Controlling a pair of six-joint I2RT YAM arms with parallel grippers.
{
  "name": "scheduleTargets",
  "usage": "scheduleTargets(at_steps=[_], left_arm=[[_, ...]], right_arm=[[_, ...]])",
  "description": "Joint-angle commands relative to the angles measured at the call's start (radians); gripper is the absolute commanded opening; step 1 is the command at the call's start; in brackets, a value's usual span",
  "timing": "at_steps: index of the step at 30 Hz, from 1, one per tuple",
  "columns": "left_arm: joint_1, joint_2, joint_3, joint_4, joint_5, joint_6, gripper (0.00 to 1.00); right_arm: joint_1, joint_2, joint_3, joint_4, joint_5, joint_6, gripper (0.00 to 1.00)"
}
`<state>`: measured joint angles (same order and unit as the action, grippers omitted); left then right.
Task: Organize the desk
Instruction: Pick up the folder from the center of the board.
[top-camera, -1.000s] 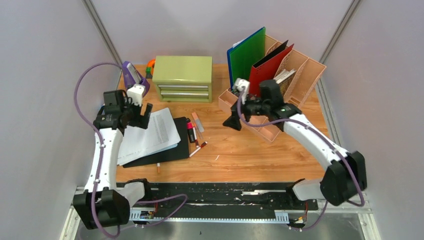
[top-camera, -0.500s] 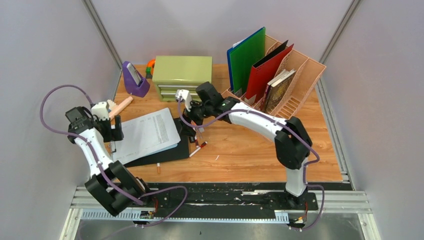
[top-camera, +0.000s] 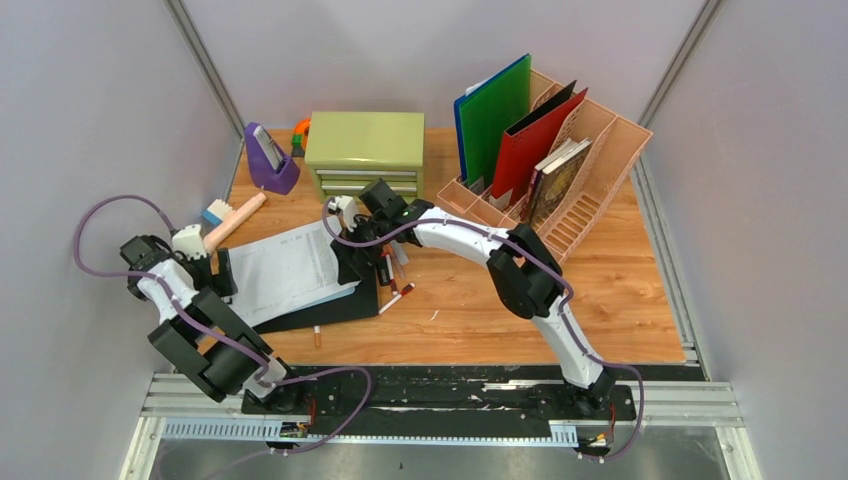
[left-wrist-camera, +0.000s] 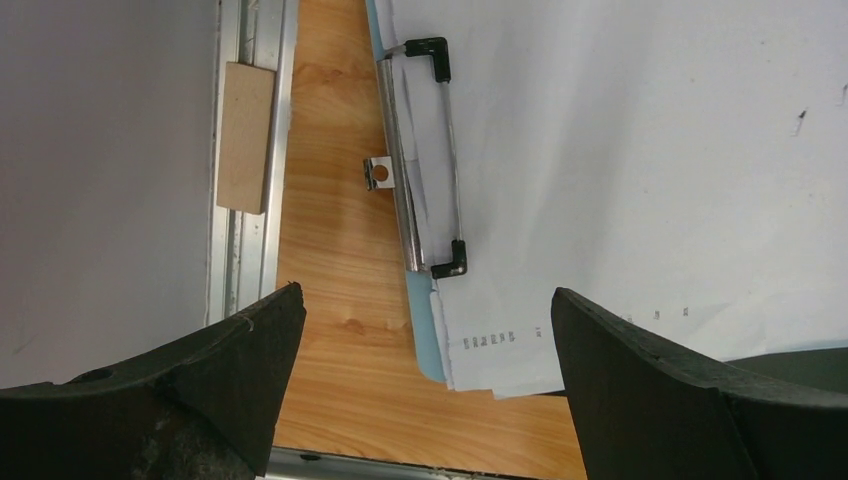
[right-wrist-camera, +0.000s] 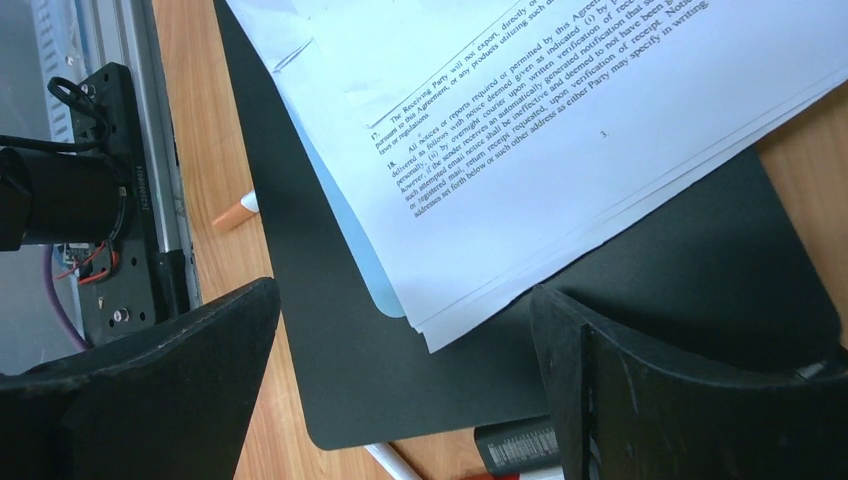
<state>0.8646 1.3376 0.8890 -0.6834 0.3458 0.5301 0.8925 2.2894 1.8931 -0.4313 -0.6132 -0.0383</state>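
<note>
The desk is orange-brown wood with a metal rail at its near edge. A light blue clipboard with a stack of printed papers lies at the left on a black folder. My left gripper is open and empty over the clipboard's left end; its view shows the metal clip, the papers and bare desk. My right gripper is open and empty over the papers' right corner and the black folder.
Loose pens and markers lie right of the folder. An olive-green drawer chest, a purple holder and a pink file organizer with folders stand at the back. A beige block lies at the left.
My right arm swung left from the file organizer across the pens to the papers' right edge. My left arm drew back to the left edge of the clipboard.
</note>
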Motion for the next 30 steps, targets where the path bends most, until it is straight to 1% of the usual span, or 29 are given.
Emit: scheduleTargets(at_steps=[1, 7, 11, 16, 21, 27, 30], left_arm=[[0.017, 0.054, -0.011, 0.078, 0.017, 0.039, 1.00], [0.017, 0.162, 0.009, 0.083, 0.075, 0.065, 1.00], [0.018, 0.230, 0.017, 0.078, 0.080, 0.082, 1.00], [0.018, 0.275, 0.013, 0.070, 0.101, 0.117, 1.00], [0.018, 0.319, 0.016, 0.041, 0.155, 0.150, 1.00], [0.017, 0.361, 0.040, -0.042, 0.255, 0.210, 1.00], [0.017, 0.377, 0.063, -0.109, 0.304, 0.254, 1.00]], right_arm=[[0.005, 0.043, 0.072, -0.003, -0.040, 0.074, 0.97], [0.003, 0.087, 0.085, -0.006, -0.073, 0.107, 0.96], [0.001, 0.097, 0.082, -0.005, -0.083, 0.124, 0.95], [-0.004, 0.099, 0.060, -0.005, -0.071, 0.129, 0.94], [-0.012, 0.090, 0.047, -0.005, -0.041, 0.125, 0.94], [-0.013, 0.101, 0.039, -0.005, -0.045, 0.131, 0.94], [-0.013, 0.108, 0.034, -0.004, -0.050, 0.132, 0.94]])
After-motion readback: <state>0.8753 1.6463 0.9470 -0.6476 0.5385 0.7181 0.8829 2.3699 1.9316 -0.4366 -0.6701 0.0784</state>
